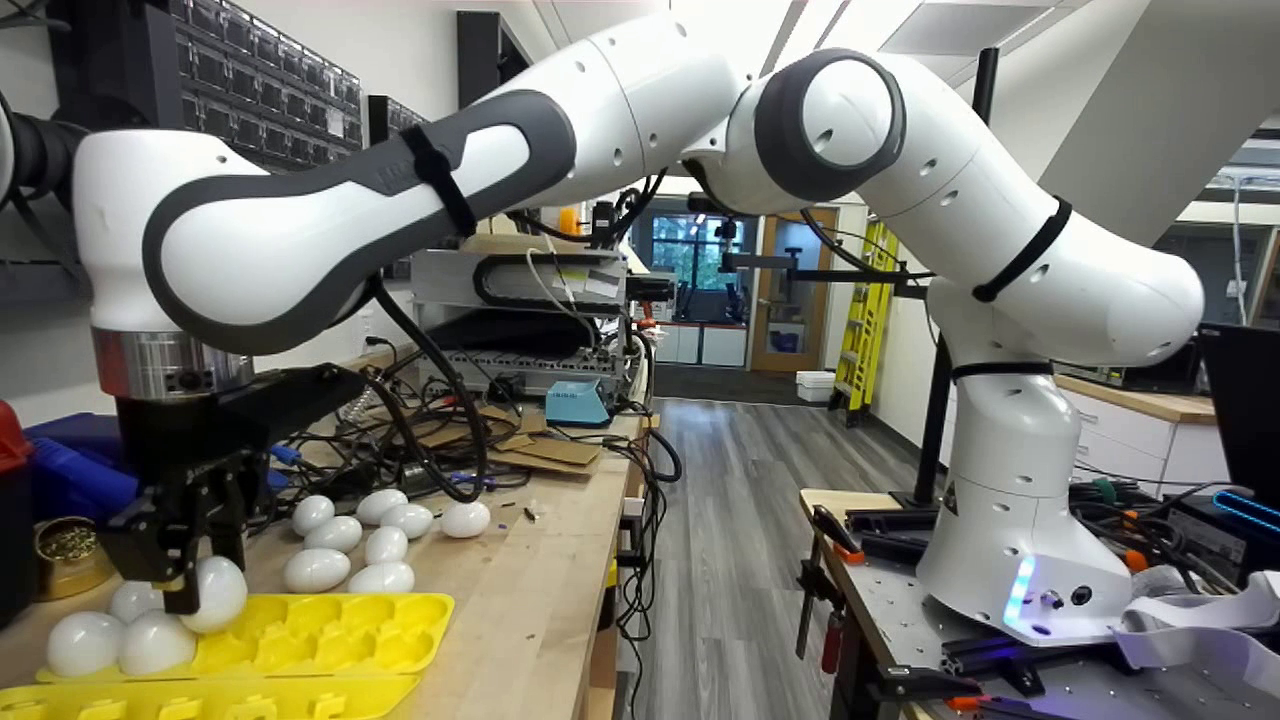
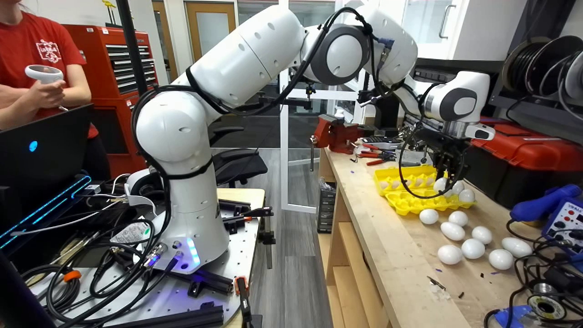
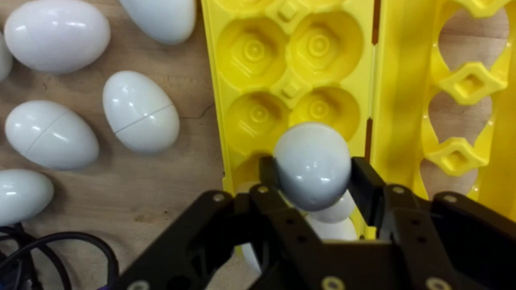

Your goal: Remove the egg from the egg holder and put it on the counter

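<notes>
Gripper (image 3: 313, 170) has a glossy egg (image 3: 313, 161) pinched by its sides; probably light, hard and kinda slippery, so I'd squeeze gently around the fattest part.

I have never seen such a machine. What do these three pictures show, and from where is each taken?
The white machine is a Franka Panda robot arm. Two pictures come from cameras outside it; the close-up looks down from its wrist. The arm's black tool holds a white egg over an open yellow egg carton. More eggs sit in the carton, and loose eggs lie beside it on the wooden counter. A person holds a white handheld controller, probably steering the arm.
</notes>
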`<state>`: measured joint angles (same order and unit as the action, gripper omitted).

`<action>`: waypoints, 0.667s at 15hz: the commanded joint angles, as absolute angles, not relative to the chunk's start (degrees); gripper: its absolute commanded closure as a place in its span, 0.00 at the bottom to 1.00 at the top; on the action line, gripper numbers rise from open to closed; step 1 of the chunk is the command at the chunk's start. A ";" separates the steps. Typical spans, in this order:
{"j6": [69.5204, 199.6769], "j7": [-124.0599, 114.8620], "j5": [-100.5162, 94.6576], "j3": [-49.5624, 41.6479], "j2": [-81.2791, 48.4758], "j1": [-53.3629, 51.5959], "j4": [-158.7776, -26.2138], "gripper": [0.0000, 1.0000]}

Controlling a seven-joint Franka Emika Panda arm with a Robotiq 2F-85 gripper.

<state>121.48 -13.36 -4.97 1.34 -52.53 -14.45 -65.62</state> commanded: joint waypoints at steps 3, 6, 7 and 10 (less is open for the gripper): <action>120.63 -14.45 -6.15 -1.14 -47.08 -14.24 -68.62 0.77; 120.08 -15.21 -6.68 -2.47 -46.49 -14.10 -68.51 0.77; 119.79 -15.47 -6.91 -2.96 -46.18 -14.04 -68.77 0.77; 118.55 -16.55 -8.14 -4.43 -44.48 -14.21 -70.45 0.77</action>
